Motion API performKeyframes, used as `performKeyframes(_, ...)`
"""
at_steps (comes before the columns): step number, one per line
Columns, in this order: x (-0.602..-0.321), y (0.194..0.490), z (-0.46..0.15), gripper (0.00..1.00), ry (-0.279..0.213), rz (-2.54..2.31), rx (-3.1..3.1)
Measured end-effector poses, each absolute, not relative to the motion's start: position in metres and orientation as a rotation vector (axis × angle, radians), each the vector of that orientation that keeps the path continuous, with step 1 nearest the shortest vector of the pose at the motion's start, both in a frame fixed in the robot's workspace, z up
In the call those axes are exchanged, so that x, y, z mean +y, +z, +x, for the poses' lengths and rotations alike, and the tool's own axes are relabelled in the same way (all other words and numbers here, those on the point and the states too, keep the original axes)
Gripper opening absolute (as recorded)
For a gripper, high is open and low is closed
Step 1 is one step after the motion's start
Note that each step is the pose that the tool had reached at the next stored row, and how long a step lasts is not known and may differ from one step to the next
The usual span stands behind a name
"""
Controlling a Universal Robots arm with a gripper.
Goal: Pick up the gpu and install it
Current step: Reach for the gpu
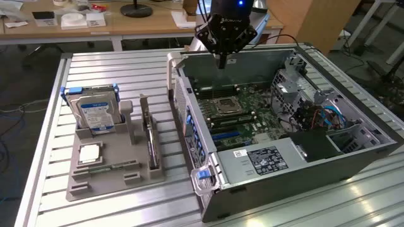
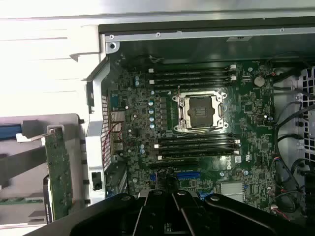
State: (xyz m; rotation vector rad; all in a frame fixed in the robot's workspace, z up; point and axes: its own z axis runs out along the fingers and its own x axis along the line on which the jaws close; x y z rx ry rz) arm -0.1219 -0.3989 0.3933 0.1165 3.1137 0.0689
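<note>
Gripper (image 1: 222, 62) pressed together, empty, hangs over one open computer case (image 1: 303, 182); one gpu (image 1: 152, 144) stands in one grey holder (image 1: 113, 177).

In the exterior view the gpu (image 1: 151, 142) stands edge-on in its grey holder (image 1: 107, 175), so its faces barely show, and the print on the label (image 1: 268, 160) inside the computer case (image 1: 296, 184) is too small to read. The arm (image 1: 230, 9) above the case runs out past the upper edge. In the wrist view the pincer (image 2: 172, 196) has a dark body that covers one end of the gpu and a strip of the motherboard (image 2: 197, 128).
</note>
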Motion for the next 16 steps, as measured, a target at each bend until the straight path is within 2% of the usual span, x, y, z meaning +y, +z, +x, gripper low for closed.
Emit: performKeyframes(16,-0.3989,0.3933,-0.1253,0.10,0.069,0.117,3.114)
